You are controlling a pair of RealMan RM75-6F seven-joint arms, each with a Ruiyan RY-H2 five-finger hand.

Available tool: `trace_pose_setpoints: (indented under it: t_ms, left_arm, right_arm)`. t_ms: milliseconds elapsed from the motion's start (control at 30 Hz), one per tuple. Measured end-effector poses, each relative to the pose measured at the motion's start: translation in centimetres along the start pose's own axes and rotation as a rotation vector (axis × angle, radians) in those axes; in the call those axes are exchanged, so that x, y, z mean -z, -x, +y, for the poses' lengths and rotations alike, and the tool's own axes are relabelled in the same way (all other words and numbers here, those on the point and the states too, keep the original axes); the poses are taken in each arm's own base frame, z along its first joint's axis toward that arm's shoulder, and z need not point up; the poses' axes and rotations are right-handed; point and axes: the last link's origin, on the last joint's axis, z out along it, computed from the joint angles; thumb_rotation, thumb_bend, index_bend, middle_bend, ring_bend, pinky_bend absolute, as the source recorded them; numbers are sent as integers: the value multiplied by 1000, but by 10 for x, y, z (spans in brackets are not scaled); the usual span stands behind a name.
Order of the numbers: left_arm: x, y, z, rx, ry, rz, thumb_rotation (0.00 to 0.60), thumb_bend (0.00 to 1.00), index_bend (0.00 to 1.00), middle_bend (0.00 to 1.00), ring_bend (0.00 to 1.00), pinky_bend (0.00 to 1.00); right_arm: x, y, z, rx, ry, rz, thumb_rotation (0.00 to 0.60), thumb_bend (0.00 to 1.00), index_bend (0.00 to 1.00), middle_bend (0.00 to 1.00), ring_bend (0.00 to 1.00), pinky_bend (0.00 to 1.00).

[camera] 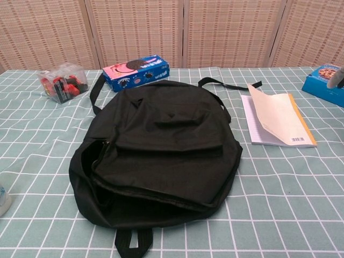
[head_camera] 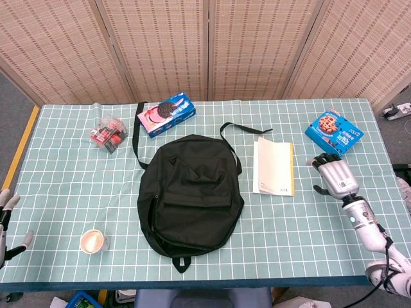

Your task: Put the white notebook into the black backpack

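Note:
The black backpack (head_camera: 191, 192) (camera: 158, 148) lies flat in the middle of the table, its zip gaping along the left and near side. The white notebook (head_camera: 273, 167) (camera: 277, 121) with a yellow right edge lies just right of it, cover slightly lifted. My right hand (head_camera: 335, 176) hovers right of the notebook, fingers apart, holding nothing; only a fingertip (camera: 335, 77) of it enters the chest view. My left hand (head_camera: 6, 220) sits at the table's left edge, mostly out of frame, fingers spread and empty.
A pink-and-blue cookie box (head_camera: 166, 114) and a clear pack of red items (head_camera: 108, 132) lie behind the backpack. A blue cookie box (head_camera: 333, 133) sits far right, near my right hand. A small cup (head_camera: 93, 241) stands front left.

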Motion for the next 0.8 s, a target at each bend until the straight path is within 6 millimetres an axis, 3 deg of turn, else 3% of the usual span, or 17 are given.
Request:
trace_pose_setpoints:
  t_ms: [333, 800]
  left_arm:
    - [1, 0, -1, 1, -10, -9, 600, 327, 117, 0, 0, 27]
    - [-2, -1, 0, 3, -5, -16, 600, 327, 117, 0, 0, 27]
  right_arm:
    - [-28, 43, -12, 35, -30, -49, 600, 83, 298, 293, 198, 241]
    - [-47, 63, -29, 23, -49, -53, 600, 82, 298, 280, 170, 241]
